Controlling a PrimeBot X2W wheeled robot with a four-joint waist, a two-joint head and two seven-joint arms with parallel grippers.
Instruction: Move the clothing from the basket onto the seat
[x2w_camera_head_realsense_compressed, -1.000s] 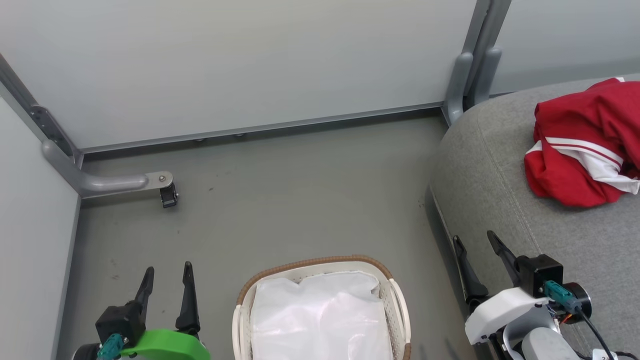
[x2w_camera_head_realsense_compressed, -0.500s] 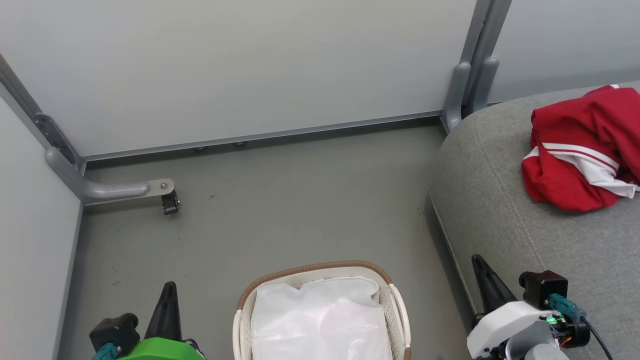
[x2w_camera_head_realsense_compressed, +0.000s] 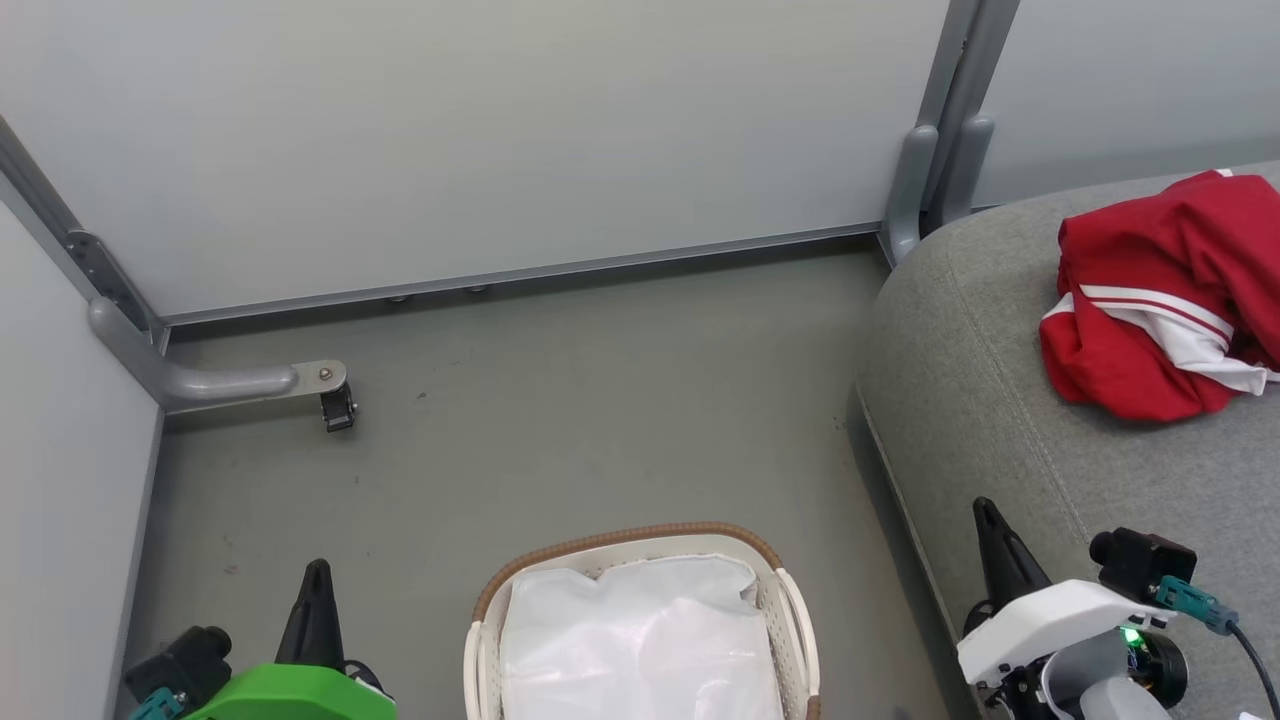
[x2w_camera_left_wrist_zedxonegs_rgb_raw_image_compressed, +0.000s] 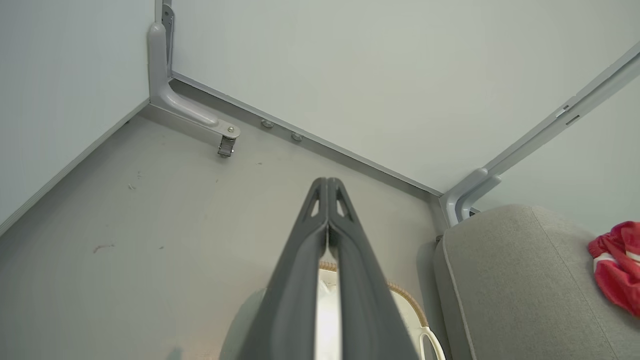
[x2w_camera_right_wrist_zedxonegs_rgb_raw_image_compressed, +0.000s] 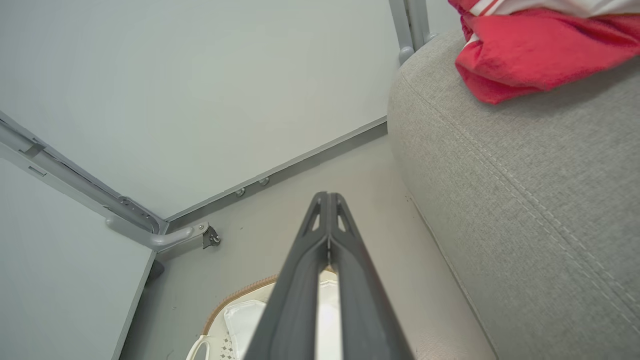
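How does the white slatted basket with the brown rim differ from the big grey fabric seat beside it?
The white slatted plastic basket is small and oval; the grey woven-fabric seat is far larger. The basket holds a white liner; the seat carries the red-and-white clothing. The basket looks rigid, the seat soft.

the seat (x2w_camera_head_realsense_compressed: 980, 400) is coarse grey woven cloth with a stitched seam. the clothing (x2w_camera_head_realsense_compressed: 1140, 370) is soft, matt red cloth. the basket (x2w_camera_head_realsense_compressed: 792, 625) is white slatted plastic with a brown woven rim and a faintly shiny liner (x2w_camera_head_realsense_compressed: 640, 640). the floor (x2w_camera_head_realsense_compressed: 600, 400) is smooth and matt; the bracket (x2w_camera_head_realsense_compressed: 230, 382) looks like painted metal.
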